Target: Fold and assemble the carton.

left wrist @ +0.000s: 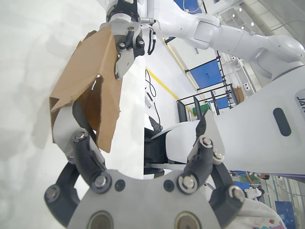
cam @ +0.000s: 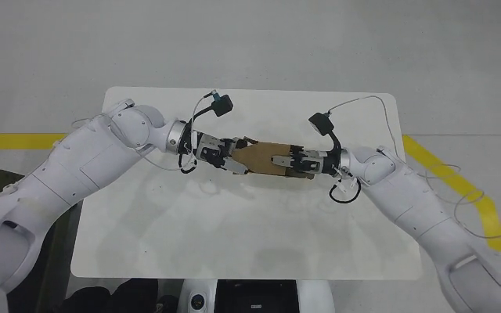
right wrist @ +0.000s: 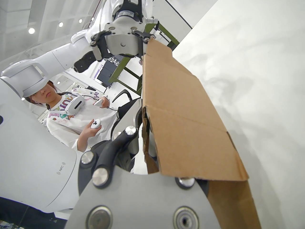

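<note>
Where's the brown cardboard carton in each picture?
Top view: carton at the middle of the white table.
Left wrist view: carton in front of the table.
Right wrist view: carton stretching away from the camera, table beside it.
Shared landmark: the white table.

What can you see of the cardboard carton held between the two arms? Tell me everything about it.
The carton is plain brown corrugated cardboard, opened out into a hollow shape, with creased panels and loose flaps partly splayed. It seems lifted off the white table, lengthwise between the arms. The right claw pinches one end; the open left claw has one finger tucked against the other end's flaps.
</note>
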Robot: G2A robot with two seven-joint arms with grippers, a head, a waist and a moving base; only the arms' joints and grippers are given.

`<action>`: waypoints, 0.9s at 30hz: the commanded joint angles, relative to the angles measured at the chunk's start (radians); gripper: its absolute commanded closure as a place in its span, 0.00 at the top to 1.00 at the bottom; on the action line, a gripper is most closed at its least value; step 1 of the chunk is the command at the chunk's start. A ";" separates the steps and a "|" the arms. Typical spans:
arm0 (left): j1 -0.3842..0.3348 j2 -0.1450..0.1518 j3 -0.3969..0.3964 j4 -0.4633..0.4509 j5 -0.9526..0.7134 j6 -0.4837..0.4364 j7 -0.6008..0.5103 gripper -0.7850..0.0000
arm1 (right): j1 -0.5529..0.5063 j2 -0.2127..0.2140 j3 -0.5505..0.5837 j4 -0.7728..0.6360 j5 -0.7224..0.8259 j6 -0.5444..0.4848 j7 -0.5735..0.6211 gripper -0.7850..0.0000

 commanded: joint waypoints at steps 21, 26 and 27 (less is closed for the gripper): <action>0.011 0.015 -0.026 -0.083 -0.041 0.024 -0.024 1.00 | -0.047 -0.031 0.069 -0.016 -0.141 0.000 -0.097 0.00; 0.013 0.002 -0.025 -0.082 -0.054 0.030 -0.030 1.00 | -0.060 -0.034 0.080 -0.034 -0.148 0.000 -0.100 0.00; 0.013 -0.001 -0.024 -0.082 -0.055 0.032 -0.032 1.00 | -0.062 -0.035 0.082 -0.037 -0.150 0.000 -0.101 0.00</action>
